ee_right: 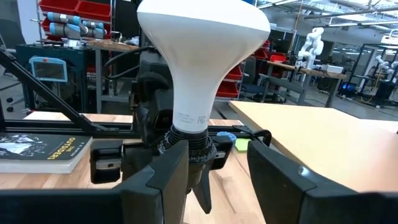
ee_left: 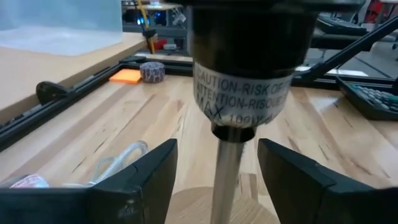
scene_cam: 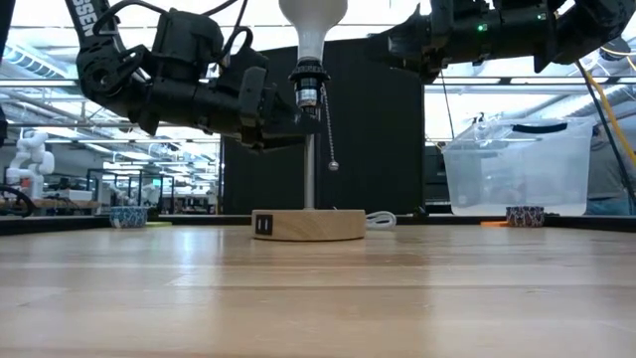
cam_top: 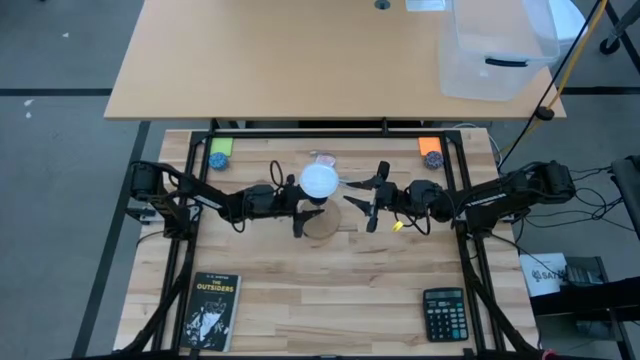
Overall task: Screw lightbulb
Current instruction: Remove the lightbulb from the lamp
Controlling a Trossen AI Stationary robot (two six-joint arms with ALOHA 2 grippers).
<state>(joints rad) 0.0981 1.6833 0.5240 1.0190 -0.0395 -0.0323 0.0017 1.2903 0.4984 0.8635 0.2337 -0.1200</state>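
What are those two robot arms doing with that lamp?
They're fitting a lightbulb into a lamp on the table. The bulb sits in the black socket. The left tool is open on either side of the lamp's pole, below the socket. The right tool is open just short of the bulb, to its right.

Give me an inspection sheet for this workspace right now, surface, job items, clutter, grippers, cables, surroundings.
Surface: wooden table, slatted, in a black frame.
Job's things: lightbulb sits upright in the black socket of the lamp stand, on its round wooden base; pull chain hangs free.
Clutter: book, calculator, green pad, orange pad.
Grippers: left gripper open, straddling the stand's pole below the socket; right gripper open, just short of the bulb, to its right.
Cables: white cord behind the base.
Surroundings: second table with a clear plastic bin.
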